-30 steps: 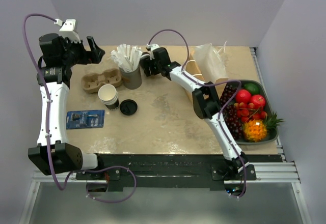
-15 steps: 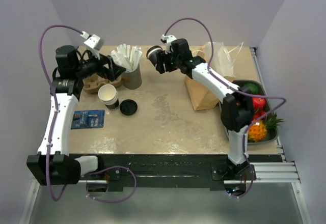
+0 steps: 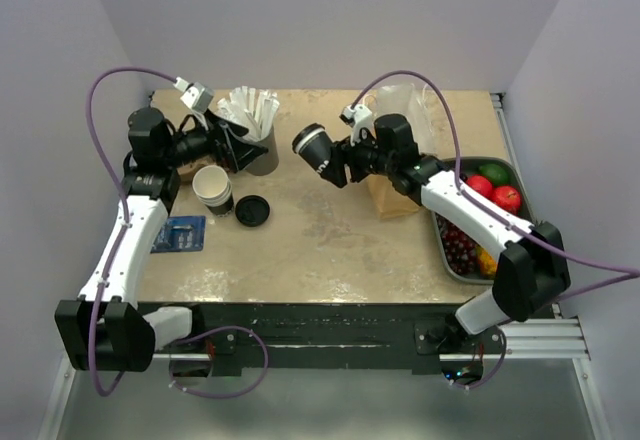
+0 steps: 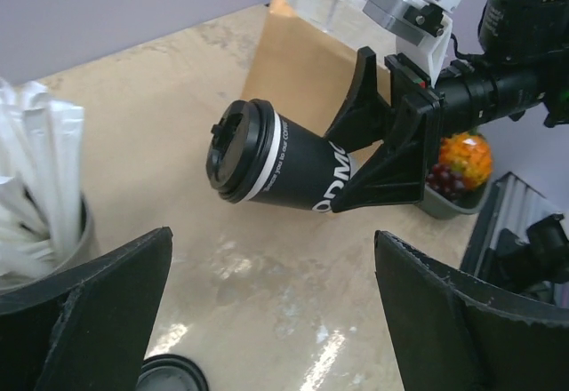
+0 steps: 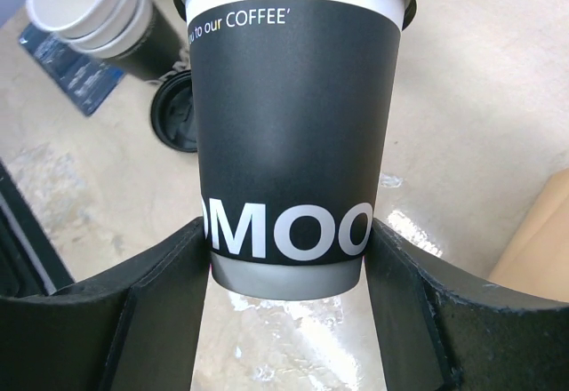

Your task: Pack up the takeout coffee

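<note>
1. While the right pincer [image 3: 337,165] hangs over the middle of the table [image 3: 320,260], it holds the coffee cup [image 3: 318,150] up in the air.
2. Its two fingers [image 5: 160,302] are partly open and press on both sides of the cup, down near the bottom.
3. The cup is tipped on its side, with its black lid on and pointing to the left.
4. The cup is just left of the brown paper bag [image 3: 398,200] and not touching it.
5. The left pincer [image 3: 232,140] is open as wide as it goes and holds nothing.
6. It points at the cup from the left, close to the pot of white sticks [image 3: 255,125].
7. A stack of cups with no lids [image 3: 213,188] stands on the table, with a loose black lid [image 3: 252,210] just to its right.
8. A blue packet [image 3: 180,232] lies flat near the left side.
9. A tray of fruit [image 3: 452,272] sits at the right side, beside the bag.
</note>
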### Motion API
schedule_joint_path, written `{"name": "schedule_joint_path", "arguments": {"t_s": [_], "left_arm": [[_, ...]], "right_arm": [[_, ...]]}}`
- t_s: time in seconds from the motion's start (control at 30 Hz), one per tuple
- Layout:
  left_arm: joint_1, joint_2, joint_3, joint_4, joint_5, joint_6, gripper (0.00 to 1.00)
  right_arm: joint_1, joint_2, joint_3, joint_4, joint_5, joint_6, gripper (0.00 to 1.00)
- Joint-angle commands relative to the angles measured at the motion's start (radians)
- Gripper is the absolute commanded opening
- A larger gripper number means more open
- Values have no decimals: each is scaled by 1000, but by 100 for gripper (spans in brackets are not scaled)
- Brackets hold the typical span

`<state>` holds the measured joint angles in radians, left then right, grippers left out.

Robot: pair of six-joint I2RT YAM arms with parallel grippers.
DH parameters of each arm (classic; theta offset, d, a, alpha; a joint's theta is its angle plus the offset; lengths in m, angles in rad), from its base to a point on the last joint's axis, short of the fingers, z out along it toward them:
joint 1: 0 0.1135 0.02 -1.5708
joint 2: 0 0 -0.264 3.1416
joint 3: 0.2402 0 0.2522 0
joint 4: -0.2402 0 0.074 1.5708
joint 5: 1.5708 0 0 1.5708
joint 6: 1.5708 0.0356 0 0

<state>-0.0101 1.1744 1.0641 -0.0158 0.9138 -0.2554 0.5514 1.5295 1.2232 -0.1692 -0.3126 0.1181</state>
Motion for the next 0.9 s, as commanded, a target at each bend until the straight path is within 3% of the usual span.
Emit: {"name": "schedule_joint_path", "arguments": {"t_s": [0.0, 0.23, 0.63, 0.87], "left_arm": [[-40, 25, -13, 186, 120, -108, 100], [-128, 77, -13, 140, 119, -16, 100], [-206, 183, 46, 99, 57, 80, 99], [-226, 199, 66, 74, 96, 133, 95]], "right_arm": [[8, -104, -63, 149, -91, -64, 51], [19, -160, -175, 263, -164, -113, 51], [54, -134, -172, 330, -184, -172, 52], [62, -77, -169, 350, -177, -166, 52]]}}
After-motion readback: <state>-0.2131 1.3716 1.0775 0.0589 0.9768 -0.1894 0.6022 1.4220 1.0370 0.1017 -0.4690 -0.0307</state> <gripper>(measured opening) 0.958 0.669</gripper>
